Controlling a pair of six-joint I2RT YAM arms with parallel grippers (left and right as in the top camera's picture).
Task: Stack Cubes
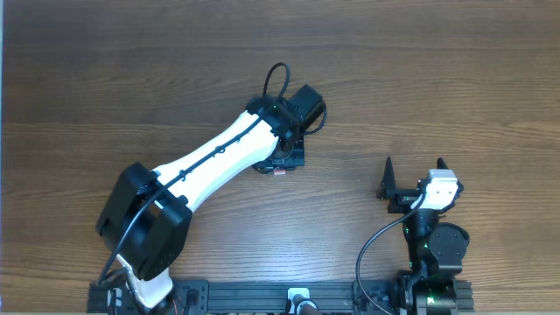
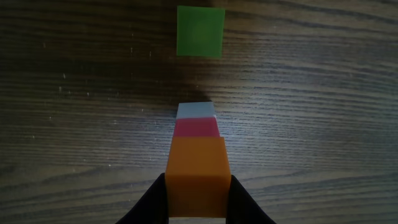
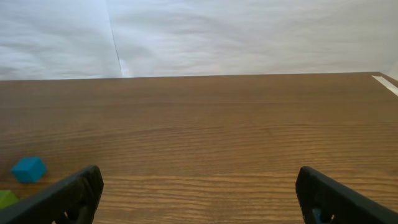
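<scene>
Left wrist view, orange cube (image 2: pixel 197 163) in gripper (image 2: pixel 198 186)

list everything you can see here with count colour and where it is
orange cube: 1, orange, held by the left gripper, topmost of three
red cube: 1, red, under the orange cube
pale cube: 1, pale blue-grey, under the red cube
green cube: 1, green, on the table, apart from those three
blue cube: 1, blue, on the table, nothing on it
table: 1, brown wood, under everything
left gripper: 1, black, shut on the orange cube
right gripper: 1, black, open, empty, near its own base
</scene>
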